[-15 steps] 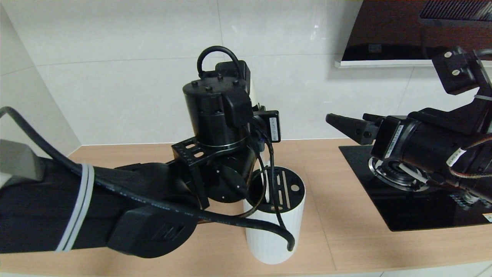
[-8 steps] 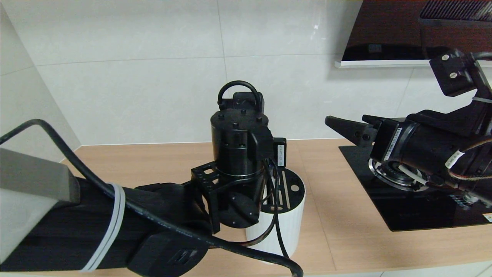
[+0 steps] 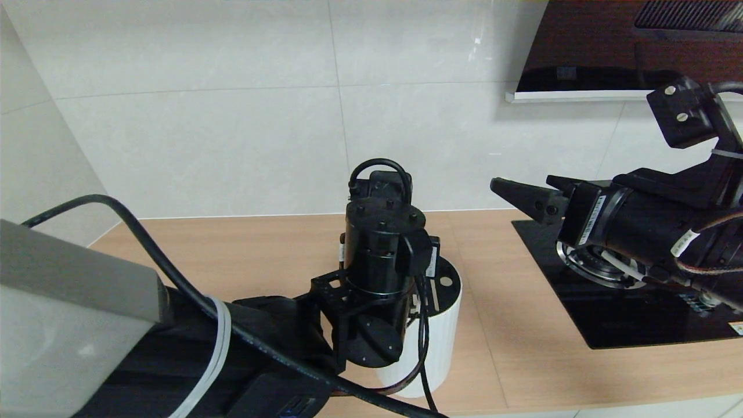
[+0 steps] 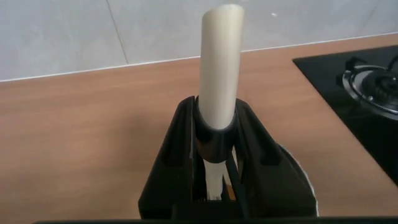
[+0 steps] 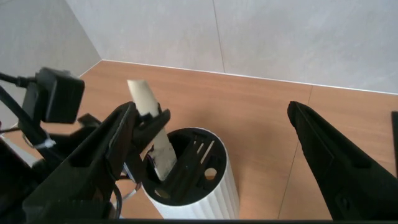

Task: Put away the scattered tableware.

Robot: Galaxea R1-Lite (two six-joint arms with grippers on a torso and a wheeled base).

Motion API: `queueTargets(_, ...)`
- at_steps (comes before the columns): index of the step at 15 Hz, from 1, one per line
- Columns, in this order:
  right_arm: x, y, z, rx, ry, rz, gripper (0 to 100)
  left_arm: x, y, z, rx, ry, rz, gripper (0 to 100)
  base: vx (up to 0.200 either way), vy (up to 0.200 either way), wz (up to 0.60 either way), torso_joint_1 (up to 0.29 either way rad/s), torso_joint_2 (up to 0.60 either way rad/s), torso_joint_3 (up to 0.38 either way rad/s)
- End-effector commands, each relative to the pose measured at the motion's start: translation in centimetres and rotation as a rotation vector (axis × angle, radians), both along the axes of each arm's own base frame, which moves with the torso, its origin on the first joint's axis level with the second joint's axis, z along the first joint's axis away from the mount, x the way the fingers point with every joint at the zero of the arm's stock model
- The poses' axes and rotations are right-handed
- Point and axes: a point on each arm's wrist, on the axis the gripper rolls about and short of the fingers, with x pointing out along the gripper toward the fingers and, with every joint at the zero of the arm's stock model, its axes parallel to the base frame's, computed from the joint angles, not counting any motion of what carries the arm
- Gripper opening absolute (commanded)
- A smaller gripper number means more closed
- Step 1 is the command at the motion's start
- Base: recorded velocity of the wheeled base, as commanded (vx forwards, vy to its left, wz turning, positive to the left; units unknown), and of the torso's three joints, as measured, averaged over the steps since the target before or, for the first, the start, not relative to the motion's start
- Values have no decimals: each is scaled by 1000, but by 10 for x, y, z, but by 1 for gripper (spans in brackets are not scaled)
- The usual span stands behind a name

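Left wrist view: left gripper (image 4: 216,118) clenches a cream handle (image 4: 221,62); keep it upright, ease straight down into the holder (image 3: 444,339) beneath.

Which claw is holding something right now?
The left claw: it is shut on a cream handle at the white holder. The right claw, by the stove, is open and empty.

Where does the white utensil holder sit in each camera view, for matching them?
Head view: white utensil holder low centre, partly behind the left arm.
Left wrist view: a rim sliver under the left pincer gripping the cream handle.
Right wrist view: the holder beside that pincer, slotted top showing.
Shared landmark: the wooden counter.
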Motion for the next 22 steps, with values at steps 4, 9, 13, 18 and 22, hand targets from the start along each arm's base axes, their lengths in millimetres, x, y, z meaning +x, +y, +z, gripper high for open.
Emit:
queueTargets(4, 0, 0, 0, 2, 0, 0, 100, 0, -3, -12, 26, 23, -4, 0, 0, 0, 0, 0, 0, 0)
queueTargets(9, 0, 0, -1, 1, 1, -1, 100, -3, -4, -11, 22, 21, -11, 100, 0, 0, 0, 0, 0, 0)
queueTargets(13, 0, 0, -2, -4, 3, 2, 100, -3, -4, -10, 21, 20, -11, 100, 0, 0, 0, 0, 0, 0)
queueTargets(18, -1, -1, -2, -2, 1, 0, 100, -10, 0, 9, -40, -21, -15, 100, 0, 0, 0, 0, 0, 0)
queueTargets(22, -2, -2, 0, 2, -4, -3, 100, -27, 25, 57, -176, -122, -27, 100, 0, 0, 0, 0, 0, 0)
